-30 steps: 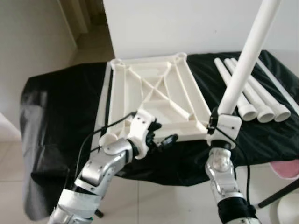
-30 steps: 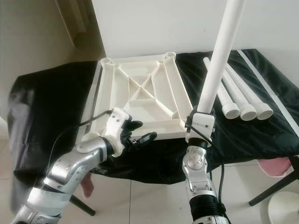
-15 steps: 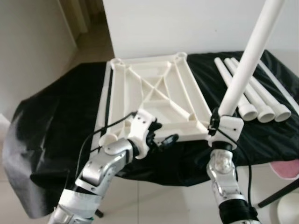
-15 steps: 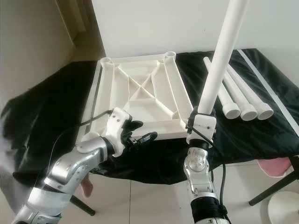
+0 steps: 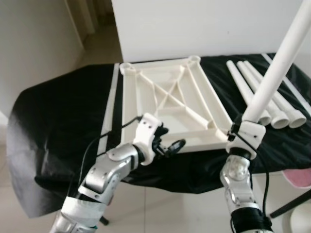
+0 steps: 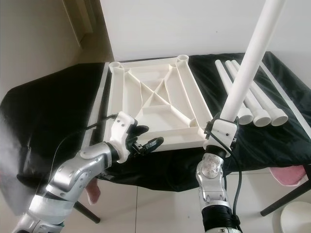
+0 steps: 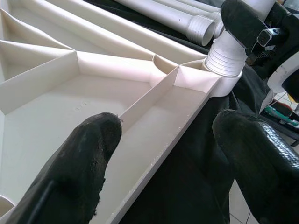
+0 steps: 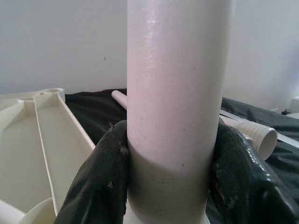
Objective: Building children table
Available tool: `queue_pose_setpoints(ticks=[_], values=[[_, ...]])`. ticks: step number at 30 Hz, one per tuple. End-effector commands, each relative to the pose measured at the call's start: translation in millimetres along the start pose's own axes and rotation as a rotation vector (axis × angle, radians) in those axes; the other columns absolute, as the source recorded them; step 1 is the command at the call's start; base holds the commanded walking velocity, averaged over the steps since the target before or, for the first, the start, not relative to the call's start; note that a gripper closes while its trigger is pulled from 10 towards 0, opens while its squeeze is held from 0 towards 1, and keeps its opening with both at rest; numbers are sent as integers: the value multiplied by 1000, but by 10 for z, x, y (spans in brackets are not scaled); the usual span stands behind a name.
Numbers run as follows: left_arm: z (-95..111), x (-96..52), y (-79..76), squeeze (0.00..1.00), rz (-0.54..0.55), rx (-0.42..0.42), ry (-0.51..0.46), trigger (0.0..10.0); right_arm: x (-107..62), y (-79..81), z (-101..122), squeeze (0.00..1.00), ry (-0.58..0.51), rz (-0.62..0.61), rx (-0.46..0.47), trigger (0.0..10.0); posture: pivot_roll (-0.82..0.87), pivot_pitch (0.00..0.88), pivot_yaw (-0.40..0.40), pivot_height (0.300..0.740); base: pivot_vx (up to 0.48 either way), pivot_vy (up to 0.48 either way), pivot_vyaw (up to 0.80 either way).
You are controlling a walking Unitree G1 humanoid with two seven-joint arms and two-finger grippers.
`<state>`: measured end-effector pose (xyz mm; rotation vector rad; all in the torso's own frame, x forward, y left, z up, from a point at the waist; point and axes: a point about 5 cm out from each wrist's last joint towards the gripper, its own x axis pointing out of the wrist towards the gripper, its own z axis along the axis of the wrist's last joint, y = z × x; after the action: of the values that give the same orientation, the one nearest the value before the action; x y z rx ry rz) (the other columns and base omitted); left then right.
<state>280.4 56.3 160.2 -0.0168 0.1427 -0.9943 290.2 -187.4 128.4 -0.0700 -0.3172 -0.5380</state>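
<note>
Leg [image 6: 245, 73] shifted rightward, right jaws [image 8: 168, 186] clamping it; left jaws [image 7: 168, 154] open astride tabletop [image 6: 150, 104] edge.

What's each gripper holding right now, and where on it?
The right gripper clamps the upright table leg near its lower end, just above the tabletop's corner socket. The left gripper holds nothing, open astride the tabletop's near edge.

A black cloth [image 5: 63, 126] covers the work surface and hangs over its near and left edges. A white wall [image 6: 194, 24] rises at the far side. Pale floor tiles [image 5: 165, 204] lie below. A pink object [image 5: 299, 175] sits at the near right, beside a dark slanted leg [image 6: 286, 196].
</note>
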Motion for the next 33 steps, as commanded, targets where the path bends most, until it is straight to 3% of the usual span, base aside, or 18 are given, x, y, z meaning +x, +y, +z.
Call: queue_pose_setpoints(ticks=[1, 3, 12, 23, 33], values=[[10, -9, -21, 0, -79, -1, 7, 10000, -43, -113, -125, 0, 59, -32, -29, 10000, -52, 0, 61, 740, 0, 0, 0], [11, -8, -27, 0, -83, 0, 8, 10000, 14, -90, 17, 0, -12, -20, -5, 10000, -53, 0, 61, 740, 0, 0, 0], [6, -5, -30, 0, -86, 2, 10, 10000, 76, -37, 183, 0, -75, -11, 19, 10000, -53, 0, 61, 740, 0, 0, 0], [-1, -14, -41, 0, -89, 0, 13, 10000, -58, -92, -82, 0, 32, 1, -2, 10000, -53, 0, 63, 740, 0, 0, 0], [-1, -17, -42, 0, -92, 0, 16, 10000, -71, -107, -117, 0, 54, 0, -7, 10000, -53, 0, 66, 740, 0, 0, 0]])
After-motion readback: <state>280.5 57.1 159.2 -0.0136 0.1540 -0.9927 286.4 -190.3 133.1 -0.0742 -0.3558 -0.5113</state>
